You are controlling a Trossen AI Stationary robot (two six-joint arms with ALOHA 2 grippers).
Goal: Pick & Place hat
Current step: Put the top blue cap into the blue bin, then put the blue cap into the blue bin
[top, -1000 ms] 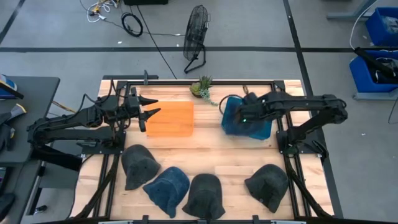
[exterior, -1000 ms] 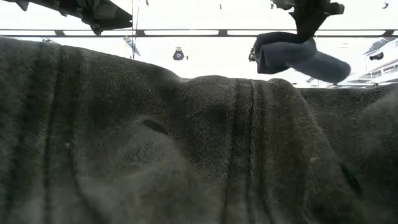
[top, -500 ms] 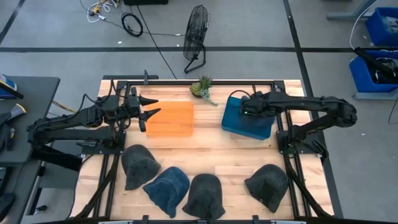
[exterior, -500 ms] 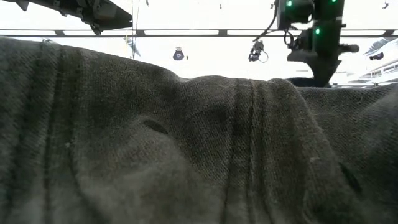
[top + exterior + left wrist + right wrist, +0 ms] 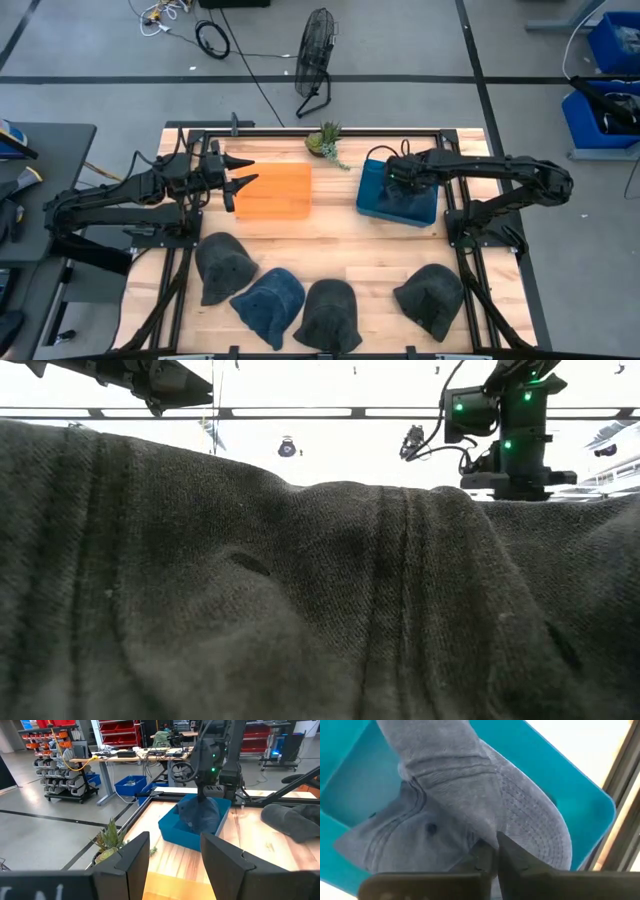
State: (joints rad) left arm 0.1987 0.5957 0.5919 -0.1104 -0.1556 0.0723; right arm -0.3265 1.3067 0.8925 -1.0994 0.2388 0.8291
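Note:
A blue-grey hat (image 5: 470, 795) lies in the blue bin (image 5: 420, 205) at the table's far right; it also shows in the left wrist view (image 5: 200, 815). My right gripper (image 5: 393, 178) points down into the bin and is shut on the hat. My left gripper (image 5: 172, 860) is open and empty, hovering at the left end of the orange box (image 5: 275, 190). Two dark hats (image 5: 222, 265) (image 5: 330, 312), a blue one (image 5: 268, 303) and another dark one (image 5: 432, 297) rest on the table's near side. My right gripper pinches a raised fold of the hat's crown (image 5: 487, 830) between its two fingers, which come from above and point down. One layer or several, I cannot tell. The hat rests in the blue bin, and its cloth rises toward the fingers.
A small potted plant (image 5: 325, 140) stands at the far edge between the orange box and the blue bin. Dark hat cloth (image 5: 300, 600) right at the low camera blocks most of the low view. Bare wood (image 5: 340, 235) lies between the boxes and the hats.
My right gripper has gone down with the blue-grey hat, which hung above the blue bin a second ago and now lies inside it. The gripper stays down over the bin.

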